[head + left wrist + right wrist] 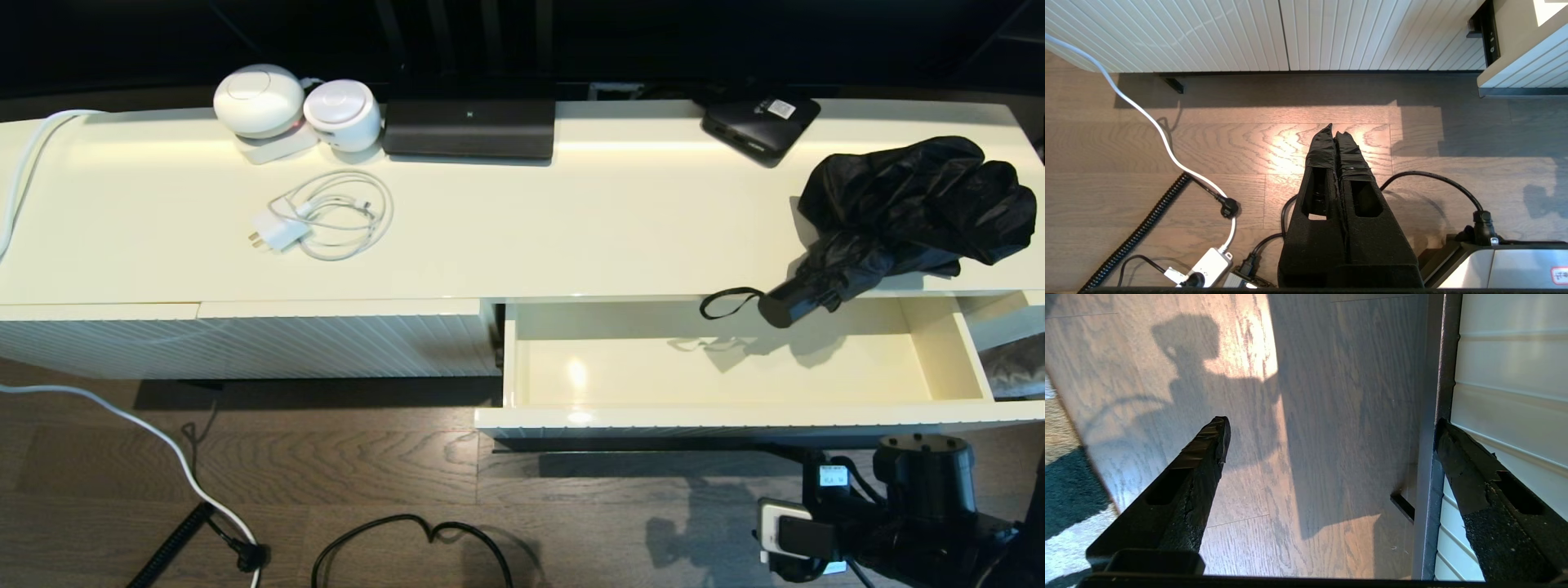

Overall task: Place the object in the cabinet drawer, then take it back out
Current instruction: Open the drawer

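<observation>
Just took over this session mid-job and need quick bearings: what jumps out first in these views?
The black umbrella lies on the cabinet top at its right end, its handle and wrist loop hanging over the open, empty cabinet drawer below. The right gripper is open, low by the drawer's ribbed front and dark handle bar. The left gripper is shut, over the wooden floor.

Black tapered foam-padded tool (1336, 134) fingers (1208, 445)

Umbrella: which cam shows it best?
Head view. The umbrella lies whole on the cabinet top, handle overhanging the open drawer. Neither wrist view shows it: both look at floor and ribbed cabinet fronts.
</observation>
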{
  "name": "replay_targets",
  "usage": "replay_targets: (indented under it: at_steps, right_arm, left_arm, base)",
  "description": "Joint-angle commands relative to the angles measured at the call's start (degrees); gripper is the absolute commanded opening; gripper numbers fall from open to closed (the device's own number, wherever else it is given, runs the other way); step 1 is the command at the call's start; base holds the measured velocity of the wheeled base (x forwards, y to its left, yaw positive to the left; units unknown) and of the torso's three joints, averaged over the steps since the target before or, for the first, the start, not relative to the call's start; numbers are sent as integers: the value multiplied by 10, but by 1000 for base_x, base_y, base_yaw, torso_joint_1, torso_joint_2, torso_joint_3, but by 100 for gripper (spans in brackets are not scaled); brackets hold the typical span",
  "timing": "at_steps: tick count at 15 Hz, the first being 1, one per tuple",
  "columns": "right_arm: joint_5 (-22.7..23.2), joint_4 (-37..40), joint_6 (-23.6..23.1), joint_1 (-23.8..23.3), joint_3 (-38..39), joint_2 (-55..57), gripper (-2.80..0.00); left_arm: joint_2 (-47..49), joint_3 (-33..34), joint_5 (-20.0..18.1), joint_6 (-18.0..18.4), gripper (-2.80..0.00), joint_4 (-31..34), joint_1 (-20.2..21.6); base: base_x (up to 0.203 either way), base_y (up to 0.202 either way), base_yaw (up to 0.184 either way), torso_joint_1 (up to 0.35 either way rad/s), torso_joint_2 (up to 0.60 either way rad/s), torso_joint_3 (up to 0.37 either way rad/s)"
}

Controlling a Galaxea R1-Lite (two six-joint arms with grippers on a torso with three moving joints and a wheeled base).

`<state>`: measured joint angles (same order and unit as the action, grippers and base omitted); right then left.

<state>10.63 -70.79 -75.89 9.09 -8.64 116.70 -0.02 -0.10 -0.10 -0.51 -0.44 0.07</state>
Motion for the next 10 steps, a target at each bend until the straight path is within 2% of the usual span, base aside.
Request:
replay_targets:
  at_steps: [1,6,10]
  right_arm:
    - [6,2,-4,1,1,2,0]
    - [18,19,-5,1,2,-24,0]
    - [25,90,-6,1,2,-74,0]
  left_arm:
    - [-2,0,0,0,-280,0,0]
    - [-1,0,0,0,-280,0,0]
    - [-1,0,0,0,-280,0,0]
  base:
    - [0,0,0,0,0,0]
    - [0,0,0,0,0,0]
    - [0,0,0,0,0,0]
